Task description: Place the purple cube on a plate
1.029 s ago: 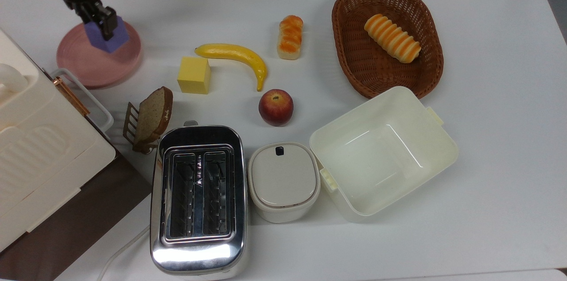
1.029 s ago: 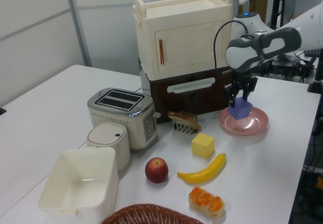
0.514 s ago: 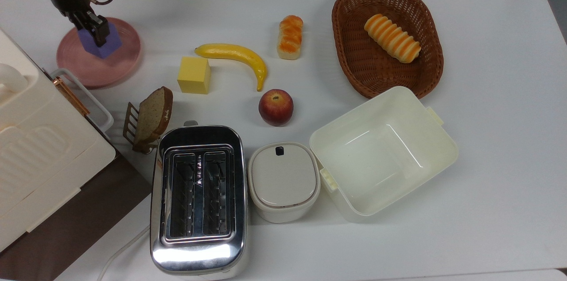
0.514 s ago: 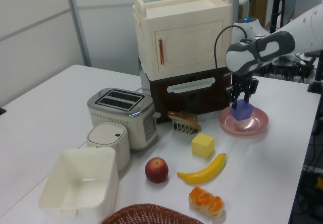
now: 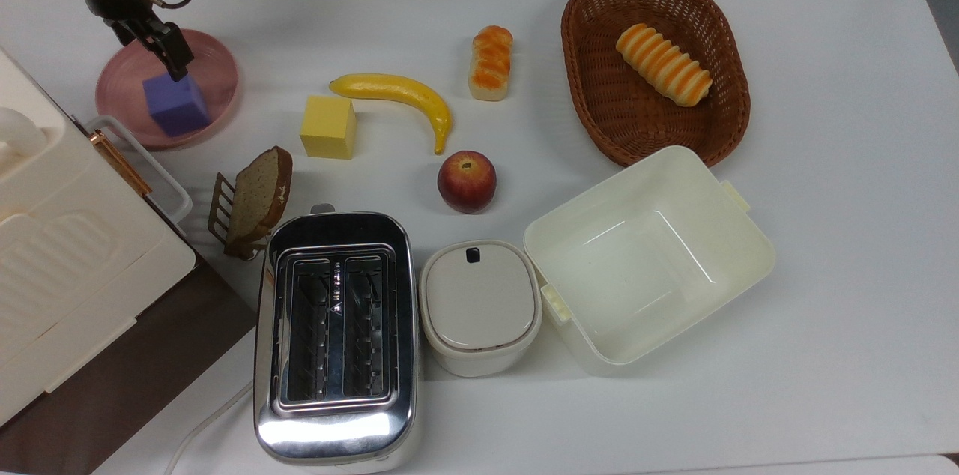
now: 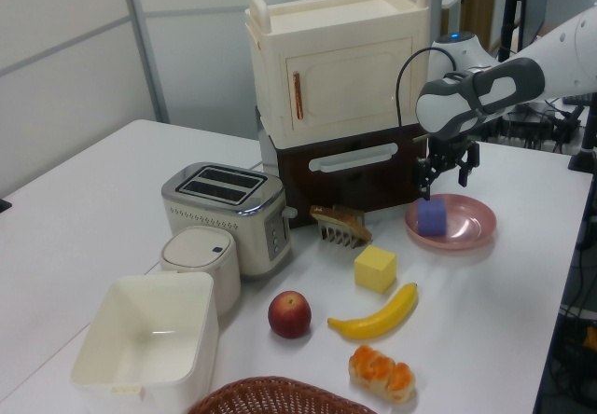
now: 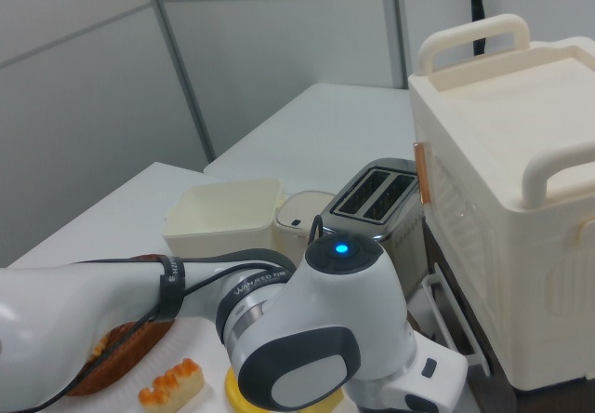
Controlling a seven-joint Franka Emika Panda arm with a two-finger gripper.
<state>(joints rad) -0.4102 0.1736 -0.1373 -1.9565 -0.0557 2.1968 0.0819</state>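
— On the white bench (image 5: 824,235), nearest in the left view, what stands?
— A cream square plastic tub (image 6: 149,339), then a red apple (image 6: 290,313) and a yellow foam cube (image 6: 375,269).
— And farther back?
— The small violet-purple foam cube (image 6: 432,217) sits on the round pink plastic plate (image 6: 466,232), toward the left view's left side of it.
— The black two-finger jaws (image 6: 446,164)?
— Spread apart just above the cube, gripping nothing.
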